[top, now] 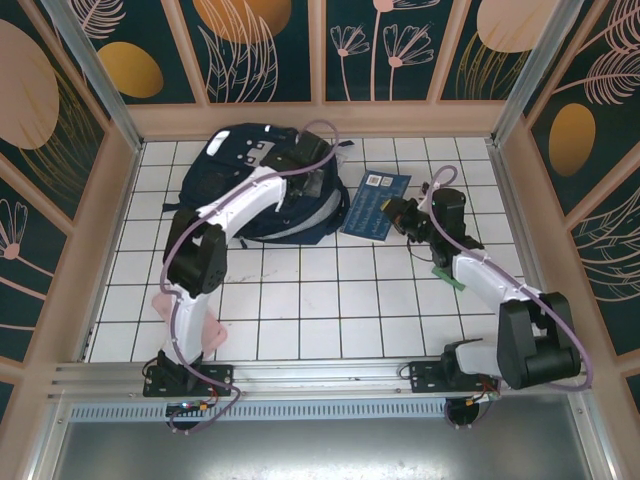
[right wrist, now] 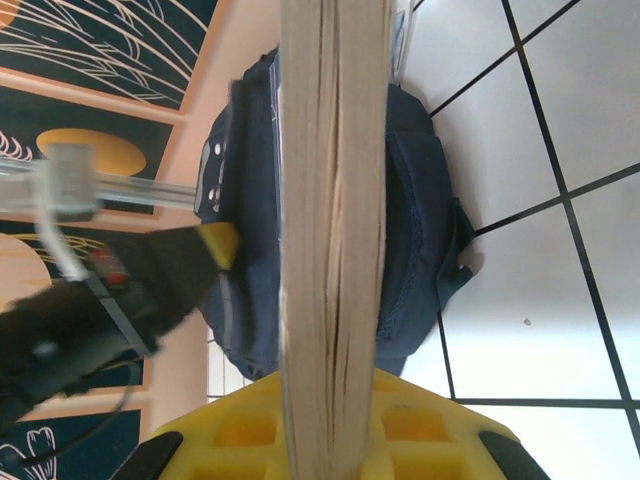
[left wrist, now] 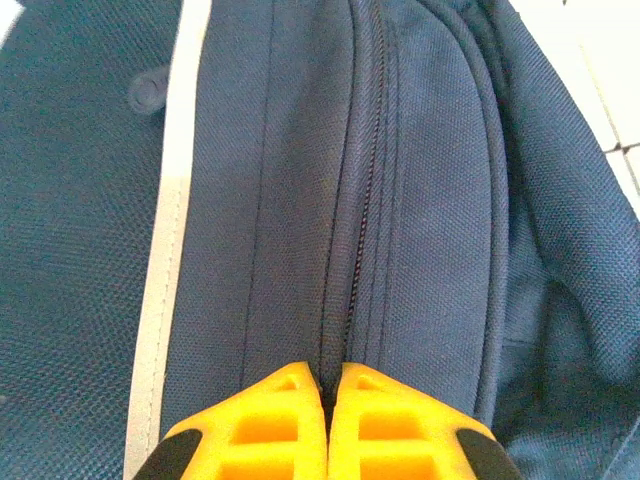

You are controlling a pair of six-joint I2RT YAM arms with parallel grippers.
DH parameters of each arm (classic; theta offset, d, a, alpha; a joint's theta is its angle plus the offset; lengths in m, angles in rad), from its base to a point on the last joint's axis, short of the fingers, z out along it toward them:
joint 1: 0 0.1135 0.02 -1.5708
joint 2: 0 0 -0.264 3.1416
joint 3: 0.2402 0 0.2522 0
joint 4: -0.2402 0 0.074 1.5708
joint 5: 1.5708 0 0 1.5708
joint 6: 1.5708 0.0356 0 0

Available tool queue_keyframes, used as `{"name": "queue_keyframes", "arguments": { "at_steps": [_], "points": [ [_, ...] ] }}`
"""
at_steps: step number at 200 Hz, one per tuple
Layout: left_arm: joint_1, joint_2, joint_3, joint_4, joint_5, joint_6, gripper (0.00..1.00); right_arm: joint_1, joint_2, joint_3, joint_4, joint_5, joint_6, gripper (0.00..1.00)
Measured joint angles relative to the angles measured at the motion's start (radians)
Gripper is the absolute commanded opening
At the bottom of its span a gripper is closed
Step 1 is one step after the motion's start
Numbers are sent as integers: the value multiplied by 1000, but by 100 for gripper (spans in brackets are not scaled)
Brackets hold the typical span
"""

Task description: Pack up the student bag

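No legible txt; blue book [top: 375,203] has small white sticker [top: 378,180], print too blurry to read.

near tiles [top: 330,300] free, student bag [top: 300,222] (far) blocking

White tiled floor [top: 320,290] ringed by dark floral wall panels [top: 265,45]

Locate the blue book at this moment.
The blue book is right of centre in the top view, beside the student bag, gripped by the right end effector.
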Motion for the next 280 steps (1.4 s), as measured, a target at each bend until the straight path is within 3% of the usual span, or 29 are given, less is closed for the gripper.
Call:
{"name": "queue_keyframes", "arguments": {
  "at_steps": [67,130,183,192,208,222,280],
  "points": [
    [161,-146,82,-63,263,2,0,117,277,92,235,-34,121,0],
    [197,-165,83,-80,388,1,0,262,671,486,385,-5,255,0],
    [199,-165,83,-77,447,-34,0,333,958,840,296,115,314,0],
    [199,-165,83,-77,454,-38,0,338,999,914,249,132,314,6],
    [199,-165,83,-72,463,-45,0,341,1073,1061,159,142,307,34],
    [199,-165,83,-70,462,-45,0,343,1122,1178,65,146,284,44],
    [201,-164,87,-70,462,-46,0,347,1115,1263,-245,242,138,48]
  ]
}}
